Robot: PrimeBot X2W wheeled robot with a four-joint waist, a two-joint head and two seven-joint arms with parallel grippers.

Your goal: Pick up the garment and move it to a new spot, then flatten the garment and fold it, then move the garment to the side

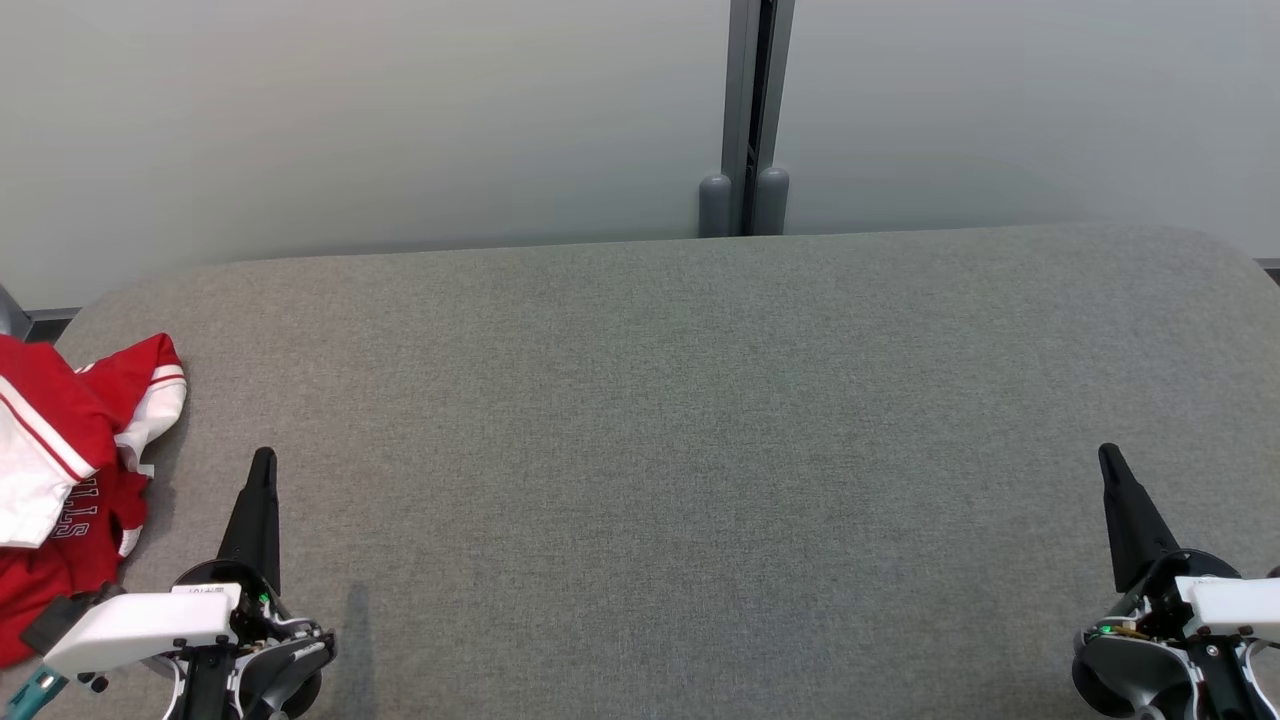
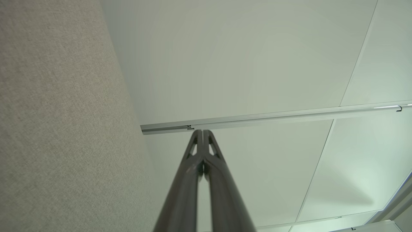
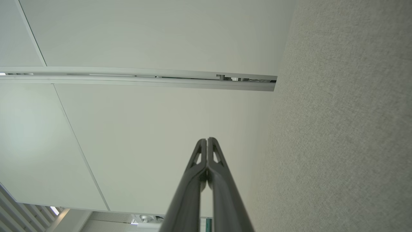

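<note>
Resting at the near corners of the grey cloth-covered counter (image 1: pixel 660 420), the left tool (image 1: pixel 262 470) and the right tool (image 1: pixel 1112 465) both point away from the robot. Each has its long dark fingers pressed together tip to tip with nothing between them, and the wrist views show the same closed, empty state. The garment (image 1: pixel 60 470), a red and white jersey with lettering partly showing, lies bunched in a heap at the left edge of the counter. It is just beside the left tool and partly cut off by the frame. Since the cloth is crumpled rather than laid flat or folded, the first step, picking it up, appears not yet begun. The next move likely calls for the left tool to part its fingers, swing left over the heap and pinch a raised fold. The garment could then be carried toward the broad middle of the counter, where both tools could reach to spread it.
</note>
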